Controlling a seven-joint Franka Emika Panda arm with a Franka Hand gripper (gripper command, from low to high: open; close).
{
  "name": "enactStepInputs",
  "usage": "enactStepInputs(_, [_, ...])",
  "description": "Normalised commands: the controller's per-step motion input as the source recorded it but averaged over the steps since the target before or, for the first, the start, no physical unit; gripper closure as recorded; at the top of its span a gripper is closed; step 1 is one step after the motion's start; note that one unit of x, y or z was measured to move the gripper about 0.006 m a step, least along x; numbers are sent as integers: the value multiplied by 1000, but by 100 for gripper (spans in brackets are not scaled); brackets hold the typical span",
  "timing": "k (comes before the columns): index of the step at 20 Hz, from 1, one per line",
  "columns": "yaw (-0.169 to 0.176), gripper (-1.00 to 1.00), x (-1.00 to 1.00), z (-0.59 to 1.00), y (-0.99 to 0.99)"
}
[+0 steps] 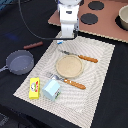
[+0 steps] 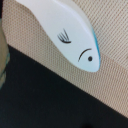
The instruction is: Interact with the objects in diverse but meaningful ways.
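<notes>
My gripper [image 1: 67, 36] hangs low over the far edge of the beige placemat [image 1: 100, 75]; its fingers are not clear in the exterior view and do not show in the wrist view. The wrist view shows a white-and-blue toy fish, lying on the mat beside the black cloth. A pale blue carton [image 1: 51, 90] and a yellow box [image 1: 34, 88] stand at the mat's near corner. A dark grey frying pan [image 1: 20, 62] sits on the black cloth at the exterior view's left, with a reddish-brown stick [image 1: 33, 45] behind it.
A round wooden plate [image 1: 69, 66] lies mid-mat between a knife [image 1: 80, 56] and a fork [image 1: 70, 81], both with orange handles. A toy stove [image 1: 92, 15] with black burners and a pot [image 1: 123, 17] stands at the back right.
</notes>
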Motion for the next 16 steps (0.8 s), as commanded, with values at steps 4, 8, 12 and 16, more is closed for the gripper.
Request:
enactStepInputs(4, [132,-100,-128,-154,63])
enactStepInputs(8, [133,-100,-393,-278,110])
enactStepInputs(12, [89,-100,-514,-378,69])
enactStepInputs(16, [86,-100,-697,-491,184])
